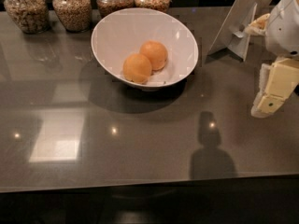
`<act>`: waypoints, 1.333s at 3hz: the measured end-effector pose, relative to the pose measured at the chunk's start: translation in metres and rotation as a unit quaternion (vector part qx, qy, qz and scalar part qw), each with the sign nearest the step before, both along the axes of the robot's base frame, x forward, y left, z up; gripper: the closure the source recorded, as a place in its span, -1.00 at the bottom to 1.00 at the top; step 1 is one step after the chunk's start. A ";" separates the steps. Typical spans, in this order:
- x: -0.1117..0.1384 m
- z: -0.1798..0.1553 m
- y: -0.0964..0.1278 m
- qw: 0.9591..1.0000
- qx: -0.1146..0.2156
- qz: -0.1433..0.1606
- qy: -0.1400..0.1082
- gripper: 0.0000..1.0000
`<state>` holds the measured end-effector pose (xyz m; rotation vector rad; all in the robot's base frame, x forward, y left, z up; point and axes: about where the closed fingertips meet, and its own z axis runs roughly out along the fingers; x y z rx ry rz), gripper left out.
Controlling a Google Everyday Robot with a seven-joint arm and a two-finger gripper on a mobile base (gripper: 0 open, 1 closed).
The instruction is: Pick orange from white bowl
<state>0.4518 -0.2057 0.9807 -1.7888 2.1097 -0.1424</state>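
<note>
A large glossy white bowl point(180, 36) sits on the dark grey counter toward the back. Two oranges lie in it, touching each other. The paler yellow-orange one point(137, 68) is at the front left. Its deeper-coloured twin point(154, 55) is behind it to the right. My cream-coloured gripper point(270, 99) hangs at the right edge of the view, pointing down above the counter. It is well to the right of the bowl and apart from it, and nothing shows in it.
Several glass jars of grain point(72, 8) stand in a row along the back edge behind the bowl. A white folded card stand point(236, 20) is at the back right, between the bowl and my arm. The counter's front edge point(140, 183) runs across the bottom.
</note>
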 end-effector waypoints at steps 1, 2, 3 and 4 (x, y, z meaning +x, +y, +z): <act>0.036 0.005 0.027 0.995 -0.001 0.089 -0.048 -1.00; 0.072 0.008 0.062 0.978 0.007 0.192 -0.083 -1.00; 0.097 0.010 0.106 0.948 0.011 0.299 -0.108 -1.00; 0.097 0.010 0.106 0.948 0.011 0.299 -0.108 -1.00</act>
